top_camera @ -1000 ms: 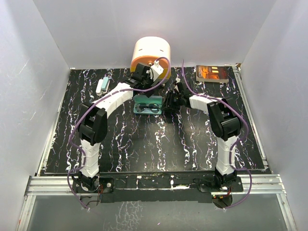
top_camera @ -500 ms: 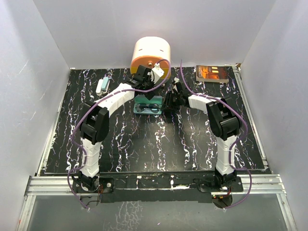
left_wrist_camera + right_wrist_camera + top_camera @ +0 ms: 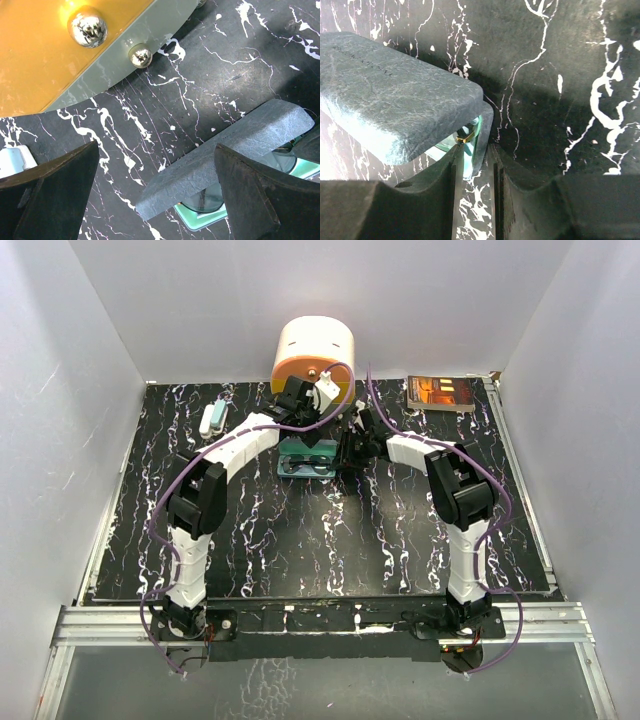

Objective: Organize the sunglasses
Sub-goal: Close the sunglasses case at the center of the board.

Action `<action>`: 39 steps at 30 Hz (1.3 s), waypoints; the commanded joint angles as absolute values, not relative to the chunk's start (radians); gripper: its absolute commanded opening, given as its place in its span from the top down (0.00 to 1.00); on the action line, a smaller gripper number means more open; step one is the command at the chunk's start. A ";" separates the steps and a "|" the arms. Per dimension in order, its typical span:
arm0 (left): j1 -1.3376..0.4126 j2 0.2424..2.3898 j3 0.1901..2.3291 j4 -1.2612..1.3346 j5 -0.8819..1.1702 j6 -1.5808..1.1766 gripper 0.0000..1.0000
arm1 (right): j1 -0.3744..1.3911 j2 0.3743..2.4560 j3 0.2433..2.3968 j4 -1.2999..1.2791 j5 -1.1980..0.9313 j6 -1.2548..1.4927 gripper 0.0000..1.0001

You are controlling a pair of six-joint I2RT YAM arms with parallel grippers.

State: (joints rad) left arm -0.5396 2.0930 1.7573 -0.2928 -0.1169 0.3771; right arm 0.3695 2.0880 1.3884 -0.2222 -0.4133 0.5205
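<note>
The sunglasses lie inside the teal-lined grey-blue case at mid-table. In the left wrist view the grey lid hangs half lowered over a dark lens. My left gripper is open wide, its fingers either side of the lid's back edge, and it shows from above too. My right gripper is nearly shut, its fingers around the case's right end wall. It sits at the case's right end. A gold hinge of the glasses shows under the lid.
A round orange-and-white appliance stands just behind the case, close to my left gripper, and fills the top left of the left wrist view. A book lies back right. A small white-and-teal object lies back left.
My left gripper has barely moved, and the lid covers more of the teal inside. My right gripper has moved slightly left, up to the case's end.
</note>
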 commanded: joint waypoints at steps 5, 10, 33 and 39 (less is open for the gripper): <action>-0.543 2.066 1.772 -0.320 -0.086 0.358 0.03 | 0.388 2.108 1.424 -0.237 -0.379 0.496 0.74; -0.544 2.055 1.755 -0.318 -0.079 0.352 0.03 | 0.388 2.098 1.408 -0.236 -0.365 0.501 0.82; -0.559 2.020 1.666 -0.365 0.055 0.265 0.03 | 0.389 2.092 1.342 -0.174 -0.360 0.572 0.92; -0.562 2.006 1.630 -0.390 0.069 0.257 0.03 | 0.390 2.088 1.303 -0.140 -0.356 0.615 0.92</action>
State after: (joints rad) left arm -0.5392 2.0624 1.6741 -0.2844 0.0006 0.2760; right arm 0.3779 2.0819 1.3460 -0.1738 -0.3912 0.5835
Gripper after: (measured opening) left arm 0.970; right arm 0.131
